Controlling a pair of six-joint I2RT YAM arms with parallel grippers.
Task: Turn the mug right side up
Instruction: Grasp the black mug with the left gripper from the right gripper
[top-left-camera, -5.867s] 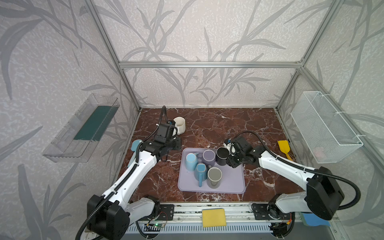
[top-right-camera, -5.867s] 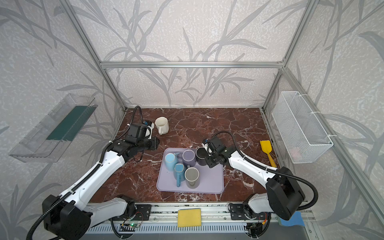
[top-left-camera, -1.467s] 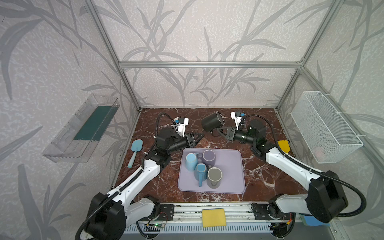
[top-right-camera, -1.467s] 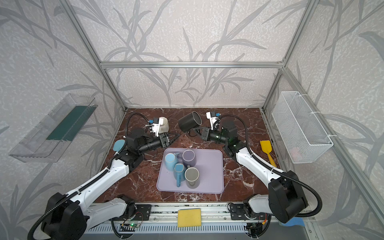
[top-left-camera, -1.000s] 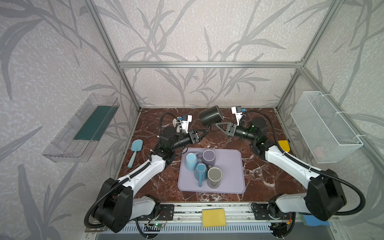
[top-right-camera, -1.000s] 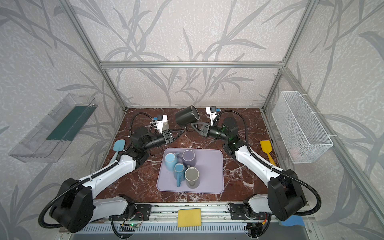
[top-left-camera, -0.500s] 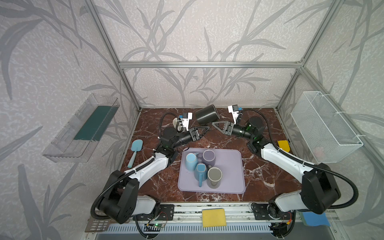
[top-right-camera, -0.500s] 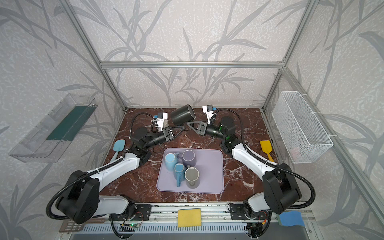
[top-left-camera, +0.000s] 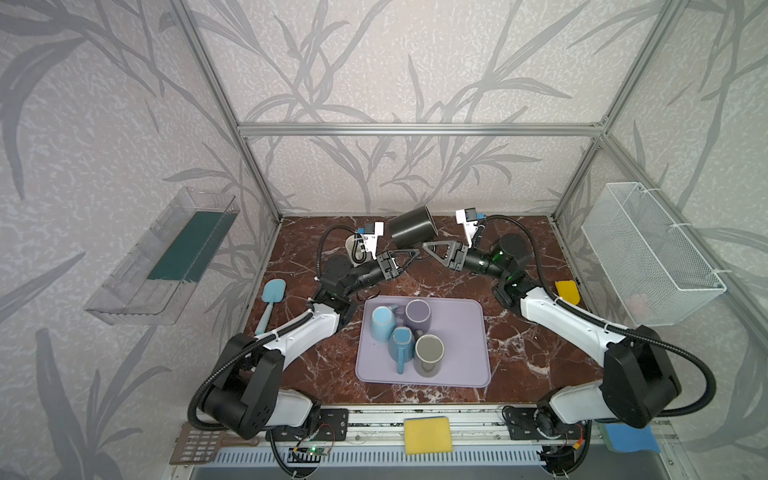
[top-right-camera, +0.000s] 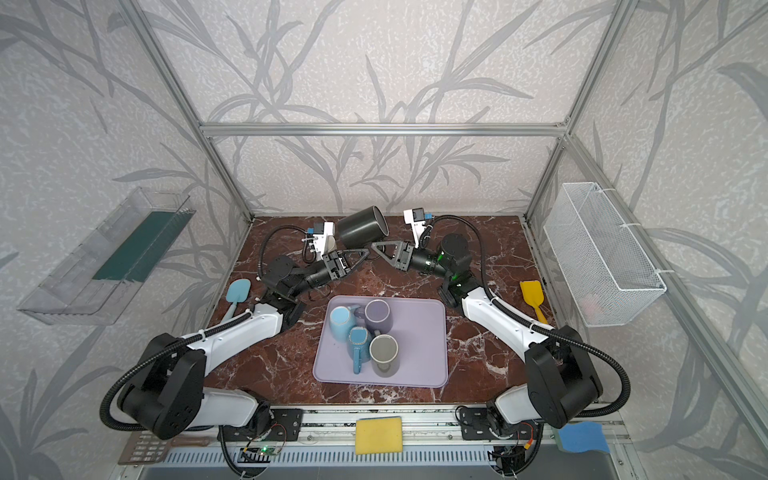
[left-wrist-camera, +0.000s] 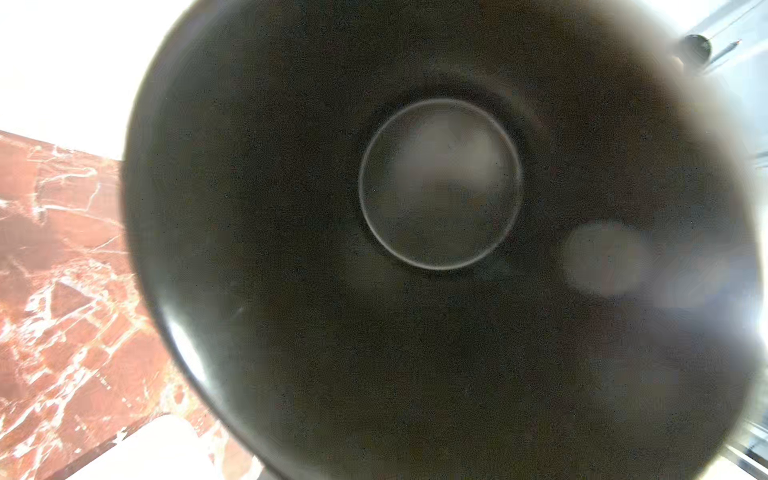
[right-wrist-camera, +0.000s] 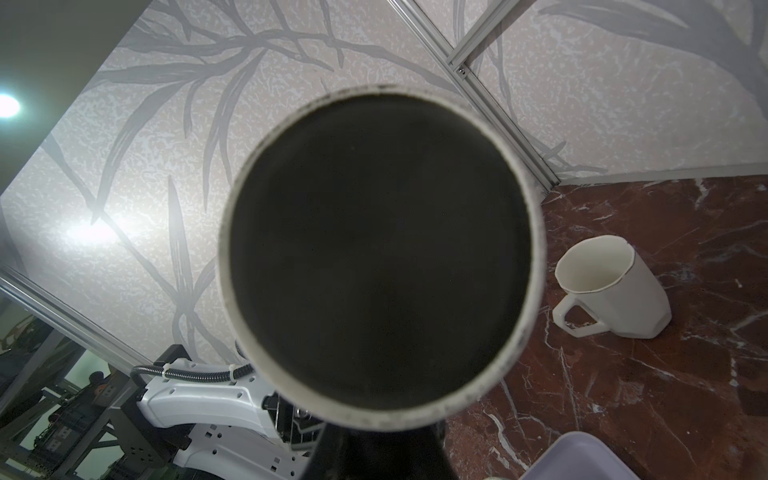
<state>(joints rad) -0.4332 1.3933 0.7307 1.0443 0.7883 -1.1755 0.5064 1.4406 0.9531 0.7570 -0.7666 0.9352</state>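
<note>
Two arms are on the black mug (top-left-camera: 409, 227) now. A few seconds back it sat on the tray (top-left-camera: 469, 316) with your right pincer (top-left-camera: 428, 247) at it. Now it's up in the air behind the tray, lying sideways, mouth toward the left arm and base toward the right.

The right pincer is pressed together, pinching the black mug from below. It's probably got the handle, but that bit's hidden.

Your left pincer (top-left-camera: 410, 254) has swung in from beside the tray, and its tip sits just under the mug. Spread or gripping? Can't tell, the left wrist view is all mug interior.

So I'd say you're roughly halfway: tipped over, not upright yet. Looks to me like a handover or a two-armed flip. Don't loosen the right until the left really has it.
</note>
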